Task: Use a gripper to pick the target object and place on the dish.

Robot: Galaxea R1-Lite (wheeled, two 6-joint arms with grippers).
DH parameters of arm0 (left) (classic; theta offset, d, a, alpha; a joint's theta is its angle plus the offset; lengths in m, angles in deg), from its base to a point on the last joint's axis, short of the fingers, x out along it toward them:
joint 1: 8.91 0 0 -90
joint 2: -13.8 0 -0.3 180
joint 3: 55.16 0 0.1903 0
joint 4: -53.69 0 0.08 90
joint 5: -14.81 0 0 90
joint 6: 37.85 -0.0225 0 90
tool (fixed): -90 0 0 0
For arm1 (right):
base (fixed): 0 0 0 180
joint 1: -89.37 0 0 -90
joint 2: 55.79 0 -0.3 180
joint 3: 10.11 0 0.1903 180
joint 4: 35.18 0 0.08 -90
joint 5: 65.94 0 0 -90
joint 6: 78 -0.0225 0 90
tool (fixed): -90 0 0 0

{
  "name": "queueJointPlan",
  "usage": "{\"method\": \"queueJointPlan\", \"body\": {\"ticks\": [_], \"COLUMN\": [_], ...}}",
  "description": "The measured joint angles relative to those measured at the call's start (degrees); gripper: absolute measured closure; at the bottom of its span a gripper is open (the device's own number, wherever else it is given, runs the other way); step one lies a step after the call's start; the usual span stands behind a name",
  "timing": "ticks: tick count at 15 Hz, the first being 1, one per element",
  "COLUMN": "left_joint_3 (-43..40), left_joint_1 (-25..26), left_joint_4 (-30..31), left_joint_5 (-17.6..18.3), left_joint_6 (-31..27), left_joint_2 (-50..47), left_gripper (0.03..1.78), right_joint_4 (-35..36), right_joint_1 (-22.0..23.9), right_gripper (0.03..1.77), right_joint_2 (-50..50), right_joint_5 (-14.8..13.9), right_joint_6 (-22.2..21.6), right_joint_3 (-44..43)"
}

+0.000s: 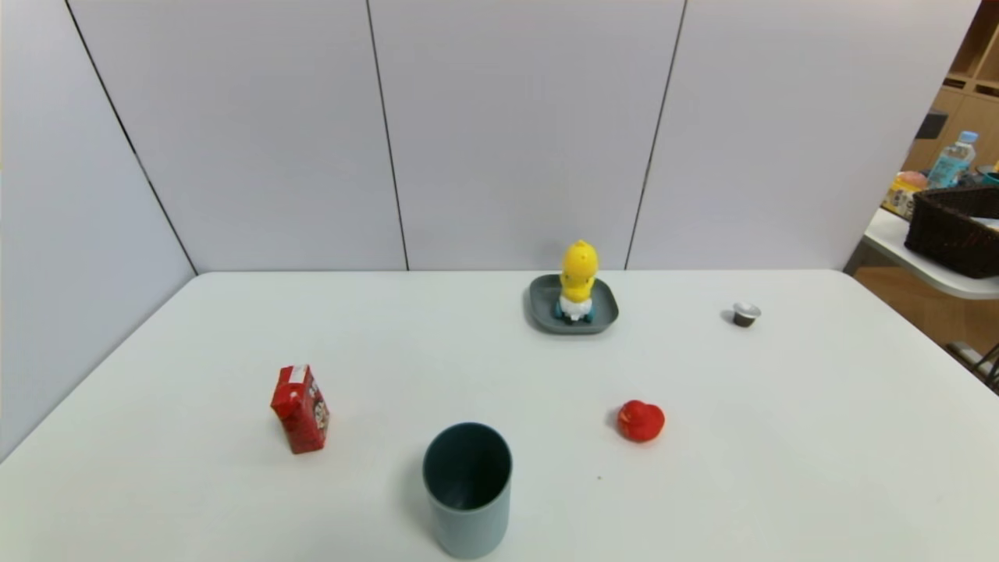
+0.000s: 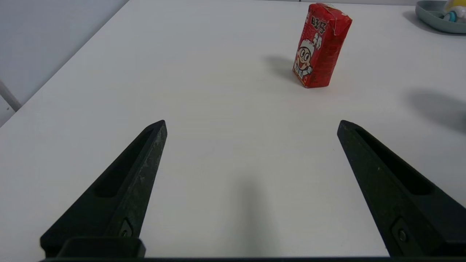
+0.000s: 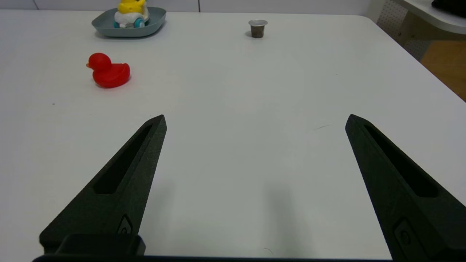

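The yellow toy figure [image 1: 578,279] with white body and blue wheels stands upright on the grey-blue dish [image 1: 546,312] at the far middle of the table. Both also show in the right wrist view, toy figure [image 3: 131,12] on dish [image 3: 105,27], far from my right gripper [image 3: 255,122], which is open over bare table. A corner of the dish [image 2: 429,14] shows in the left wrist view. My left gripper [image 2: 251,125] is open too, low over the near left of the table. Neither gripper appears in the head view.
A red drink carton [image 1: 300,409] stands at the near left, a tall grey-blue cup [image 1: 467,488] at the near middle, a red rubber duck [image 1: 641,421] to its right, and a small dark capsule [image 1: 745,314] at the far right. A side table with a basket [image 1: 956,226] is beyond the right edge.
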Motion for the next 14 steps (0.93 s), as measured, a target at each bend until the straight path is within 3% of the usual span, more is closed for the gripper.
{"method": "queueJointPlan", "body": {"ticks": [14], "left_joint_3": [-0.02], "left_joint_1": [0.0], "left_joint_4": [0.0], "left_joint_5": [-0.01], "left_joint_6": [-0.02], "left_joint_2": [0.0], "left_gripper": [0.12], "right_joint_4": [0.0], "right_joint_1": [0.0], "right_gripper": [0.09], "right_joint_2": [-0.02], "right_joint_5": [-0.6], "right_joint_6": [-0.94], "right_joint_3": [0.0]}}
